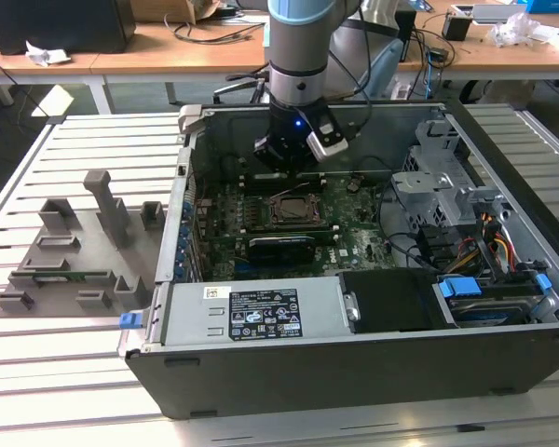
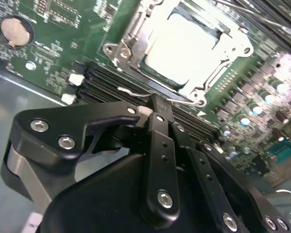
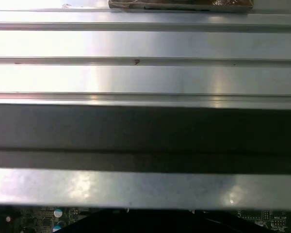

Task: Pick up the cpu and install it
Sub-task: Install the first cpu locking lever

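Gripper (image 2: 153,109) closed beside socket (image 2: 182,48) holding cpu (image 2: 184,48).

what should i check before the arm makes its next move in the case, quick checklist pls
1. cpu lying inside the socket frame: ok; its pale shiny top sits within the frame in the second wrist view.
2. cpu fully seated and flat: cannot tell.
3. gripper carrying nothing: ok; its fingers are closed together with nothing between them.
4. gripper apart from the cpu: ok; it is beside the socket, over the memory slots.
5. Socket frame latched down: cannot tell.
6. Arm's position in the computer case: ok; in the exterior view the gripper is near the rear wall, behind the socket.
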### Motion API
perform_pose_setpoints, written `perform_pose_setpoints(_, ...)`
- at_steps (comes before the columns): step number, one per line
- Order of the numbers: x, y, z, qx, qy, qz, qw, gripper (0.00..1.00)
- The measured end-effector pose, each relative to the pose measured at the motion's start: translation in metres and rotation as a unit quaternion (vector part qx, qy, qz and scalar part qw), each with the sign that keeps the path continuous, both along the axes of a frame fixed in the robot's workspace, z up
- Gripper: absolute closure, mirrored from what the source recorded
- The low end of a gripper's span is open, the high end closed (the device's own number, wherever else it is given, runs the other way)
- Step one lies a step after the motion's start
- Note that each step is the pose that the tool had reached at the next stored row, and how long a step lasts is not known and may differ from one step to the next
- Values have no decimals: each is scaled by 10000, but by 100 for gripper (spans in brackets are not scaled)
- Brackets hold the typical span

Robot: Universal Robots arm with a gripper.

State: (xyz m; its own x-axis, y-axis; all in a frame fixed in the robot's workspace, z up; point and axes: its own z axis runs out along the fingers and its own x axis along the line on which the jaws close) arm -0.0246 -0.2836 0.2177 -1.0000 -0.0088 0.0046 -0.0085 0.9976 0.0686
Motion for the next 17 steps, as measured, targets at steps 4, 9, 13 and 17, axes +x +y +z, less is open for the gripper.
perform_pose_setpoints(4, 71, 0, -66, -3, 10, 1, 10000, 89)
perform_pose_setpoints(9, 105, 0, -120, -6, 16, 1, 10000, 89)
perform_pose_setpoints(13, 116, -5, -126, -3, 14, 1, 10000, 89)
perform_pose_setpoints(17, 124, -19, -135, -5, 15, 1, 10000, 89)
